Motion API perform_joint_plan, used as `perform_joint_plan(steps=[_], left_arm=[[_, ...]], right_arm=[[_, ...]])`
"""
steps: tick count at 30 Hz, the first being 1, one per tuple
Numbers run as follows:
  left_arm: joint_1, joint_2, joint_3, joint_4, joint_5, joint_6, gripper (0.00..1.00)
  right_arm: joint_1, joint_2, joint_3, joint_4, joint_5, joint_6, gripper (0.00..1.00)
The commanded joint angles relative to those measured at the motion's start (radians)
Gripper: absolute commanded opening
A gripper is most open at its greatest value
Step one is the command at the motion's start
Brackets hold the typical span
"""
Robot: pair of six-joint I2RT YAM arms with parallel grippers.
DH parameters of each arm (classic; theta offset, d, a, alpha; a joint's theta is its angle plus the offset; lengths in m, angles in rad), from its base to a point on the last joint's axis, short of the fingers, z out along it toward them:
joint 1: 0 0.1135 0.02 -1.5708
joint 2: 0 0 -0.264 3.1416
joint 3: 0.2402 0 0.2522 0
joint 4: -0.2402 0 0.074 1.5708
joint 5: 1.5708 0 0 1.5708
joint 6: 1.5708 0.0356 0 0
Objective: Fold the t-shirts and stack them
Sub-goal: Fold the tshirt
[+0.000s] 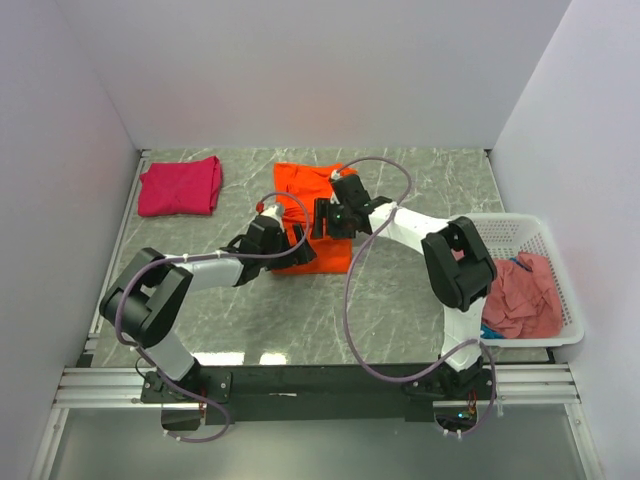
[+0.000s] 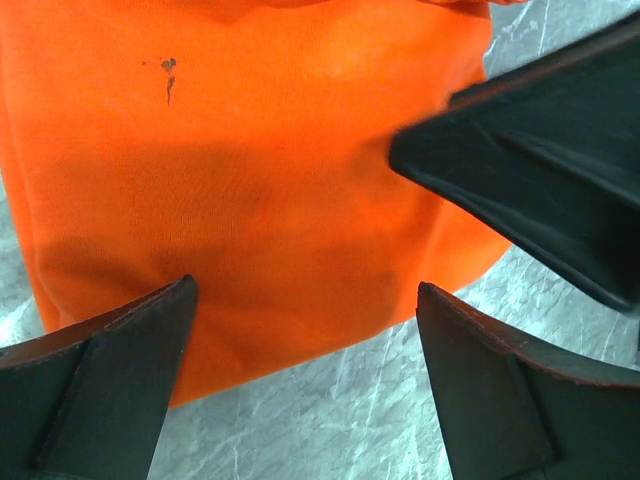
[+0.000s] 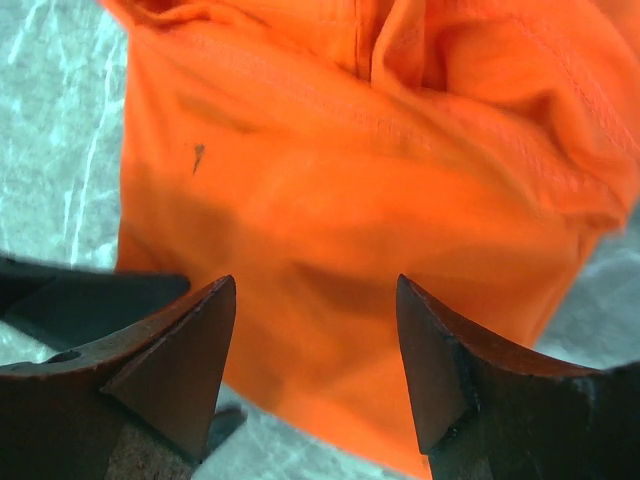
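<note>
The bright orange t-shirt [image 1: 312, 200] lies partly folded at the table's middle, and also shows in the left wrist view [image 2: 250, 180] and the right wrist view [image 3: 380, 170]. My left gripper [image 1: 297, 250] is open and empty over its near left edge, jaws wide apart [image 2: 305, 290]. My right gripper [image 1: 326, 222] is open and empty just above the shirt's near part [image 3: 315, 285]. The two grippers are close together. A magenta-pink t-shirt [image 1: 180, 187] lies folded at the far left. Dusty rose-pink shirts [image 1: 525, 295] and a bit of blue cloth [image 1: 490, 331] lie in the basket.
The white lattice basket [image 1: 515, 232] stands at the right edge of the table. White walls close in the back and both sides. The right gripper's finger [image 2: 540, 170] crosses the left wrist view at upper right. Grey marble tabletop [image 1: 420, 180] surrounds the orange shirt.
</note>
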Motion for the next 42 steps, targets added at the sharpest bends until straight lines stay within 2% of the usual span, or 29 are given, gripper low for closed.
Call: perform_joint_plan(steps=[1, 9, 11, 14, 15, 16, 18, 23, 27, 30, 32, 35, 38, 40, 42], left_arm=[[-0.007, -0.002, -0.063, -0.113, -0.006, 0.020, 0.99], [-0.007, 0.016, -0.086, -0.154, -0.022, 0.043, 0.99], [-0.007, 0.009, -0.106, -0.159, -0.021, 0.042, 0.99], [-0.007, -0.010, -0.115, -0.166, -0.041, 0.035, 0.99], [-0.007, -0.017, -0.115, -0.177, -0.047, 0.035, 0.99], [-0.007, -0.027, -0.117, -0.183, -0.055, 0.031, 0.99], [-0.009, -0.062, -0.120, -0.183, -0.058, 0.026, 0.99], [-0.009, -0.142, -0.062, -0.218, -0.072, 0.017, 0.99], [-0.009, -0.241, -0.031, -0.264, -0.072, -0.023, 0.99], [-0.009, -0.336, -0.041, -0.359, -0.133, -0.079, 0.99], [-0.007, -0.398, -0.066, -0.411, -0.220, -0.116, 0.99], [0.023, -0.432, -0.116, -0.445, -0.246, -0.133, 0.99], [0.097, -0.407, -0.156, -0.390, -0.155, -0.133, 0.99], [0.124, -0.381, -0.163, -0.367, -0.142, -0.133, 0.99], [0.131, -0.331, -0.149, -0.358, -0.131, -0.129, 0.92]], right_arm=[[0.008, 0.054, 0.074, 0.073, 0.023, 0.014, 0.72], [-0.011, 0.226, 0.262, 0.113, 0.265, 0.055, 0.72], [-0.018, 0.296, 0.363, 0.120, 0.299, 0.066, 0.73], [-0.047, 0.364, 0.573, 0.035, 0.271, 0.082, 0.72], [-0.051, 0.361, 0.617, -0.029, 0.279, 0.082, 0.72], [-0.051, 0.350, 0.644, -0.024, 0.279, 0.072, 0.72], [-0.052, 0.297, 0.630, 0.023, 0.274, 0.062, 0.73], [-0.067, 0.194, 0.626, -0.005, 0.267, 0.052, 0.73], [-0.066, 0.045, 0.460, -0.038, 0.214, 0.043, 0.73], [-0.069, -0.114, 0.162, -0.044, 0.182, 0.083, 0.73], [-0.066, -0.226, 0.028, -0.021, 0.106, 0.111, 0.73], [-0.064, -0.320, -0.176, 0.008, 0.027, 0.140, 0.72], [-0.058, -0.337, -0.287, 0.001, -0.062, 0.158, 0.68], [-0.046, -0.329, -0.341, 0.022, -0.097, 0.167, 0.64], [-0.041, -0.299, -0.358, 0.021, -0.106, 0.172, 0.57]])
